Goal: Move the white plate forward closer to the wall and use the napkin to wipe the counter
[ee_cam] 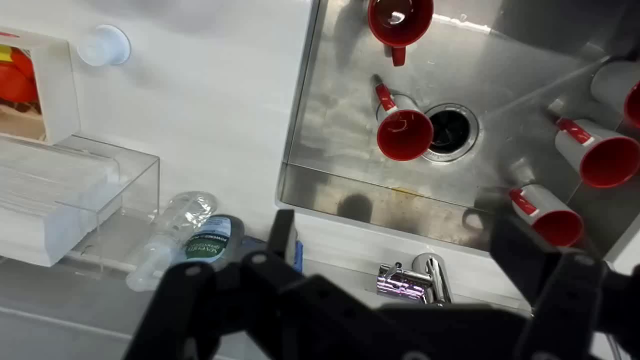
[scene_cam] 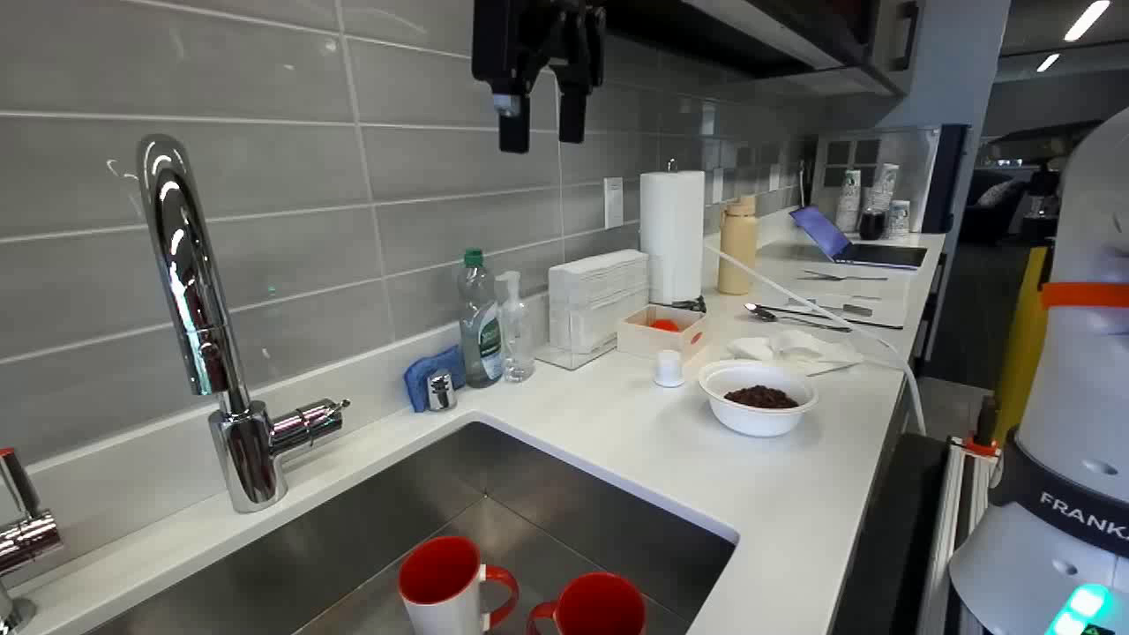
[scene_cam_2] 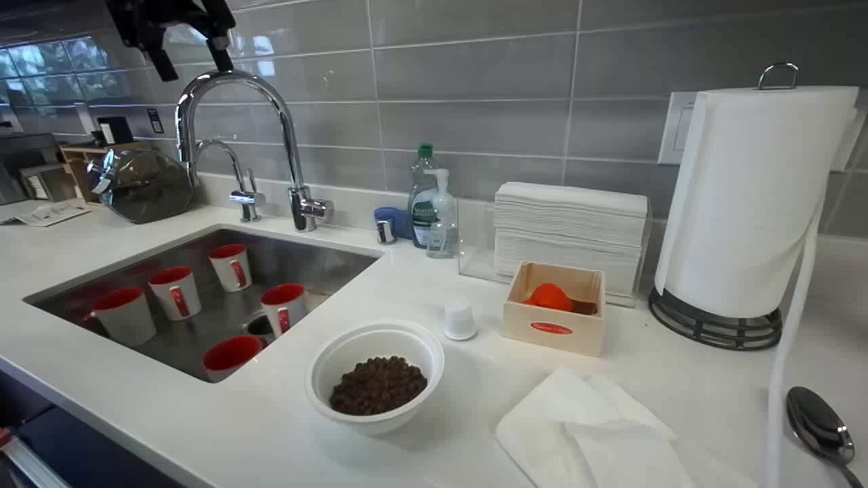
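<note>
White plate (scene_cam_2: pixel 369 425): round and bowl-like, plain white, faintly glossy; standing level, with a thick rounded rim and smooth sides narrowing towards the base.
Dark brown pieces (scene_cam_2: pixel 378 386): small, roundish, loosely heaped in the bottom of the plate; lying below the rim, with a broad band of white inside surface bare above; too small to name for certain.
Place of the plate: on the counter (scene_cam_2: pixel 407 298), nearer the front edge than the wall (scene_cam_2: pixel 468 129); between the sink (scene_cam: pixel 609 520) and the napkin (scene_cam_2: pixel 556 410) in both exterior views, touching neither.
Napkin: thin white paper, creased and loosely folded in overlapping layers, lying on the counter near the plate.
Counter: smooth and white, with the sink let into the surface and a chrome tap (scene_cam: pixel 187 273) behind.
Wall: grey, in long horizontal tiles with pale grout lines.
Gripper (scene_cam: pixel 543 130): black, high above the counter, well apart from the plate; spread wide, with a clear gap between the 2 fingertips (scene_cam: pixel 514 132).
Mugs (scene_cam_2: pixel 175 298): 5 in the sink, white outside and red inside, with red handles.
Small white cup (scene_cam_2: pixel 460 322): rim down, just beside the plate, on the side towards the wall.
Wooden box (scene_cam_2: pixel 553 335): pale, open-topped, holding an orange-red thing (scene_cam_2: pixel 549 296); near the small white cup.
Paper-towel roll (scene_cam_2: pixel 746 203): white, upright, close to the wall.
</note>
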Tool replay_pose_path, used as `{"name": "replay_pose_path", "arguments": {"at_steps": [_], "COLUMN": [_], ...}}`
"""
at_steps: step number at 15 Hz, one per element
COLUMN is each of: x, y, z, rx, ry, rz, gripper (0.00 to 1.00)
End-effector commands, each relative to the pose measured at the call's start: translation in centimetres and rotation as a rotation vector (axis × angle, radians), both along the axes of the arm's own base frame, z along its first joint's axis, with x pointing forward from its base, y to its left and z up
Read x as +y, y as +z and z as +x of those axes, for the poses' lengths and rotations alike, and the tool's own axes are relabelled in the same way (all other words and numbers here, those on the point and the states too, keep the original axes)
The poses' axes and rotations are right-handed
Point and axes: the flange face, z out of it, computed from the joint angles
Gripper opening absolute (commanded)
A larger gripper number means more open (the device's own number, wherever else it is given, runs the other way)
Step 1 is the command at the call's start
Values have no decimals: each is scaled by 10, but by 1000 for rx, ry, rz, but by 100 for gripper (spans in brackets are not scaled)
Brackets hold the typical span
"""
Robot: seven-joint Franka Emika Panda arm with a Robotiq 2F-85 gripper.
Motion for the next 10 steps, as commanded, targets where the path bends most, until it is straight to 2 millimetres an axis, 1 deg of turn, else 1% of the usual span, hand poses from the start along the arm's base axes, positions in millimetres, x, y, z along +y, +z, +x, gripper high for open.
{"name": "replay_pose_path", "arguments": {"at_steps": [1, 5, 7, 10], "x": [0, 0, -8, -28], "y": [1, 1, -14, -42], "z": [0, 0, 6, 16], "rx": [1, 1, -7, -15], "ry": [0, -1, -77, -205], "rz": [0, 0, -36, -77], "gripper": [100, 100, 100, 100]}}
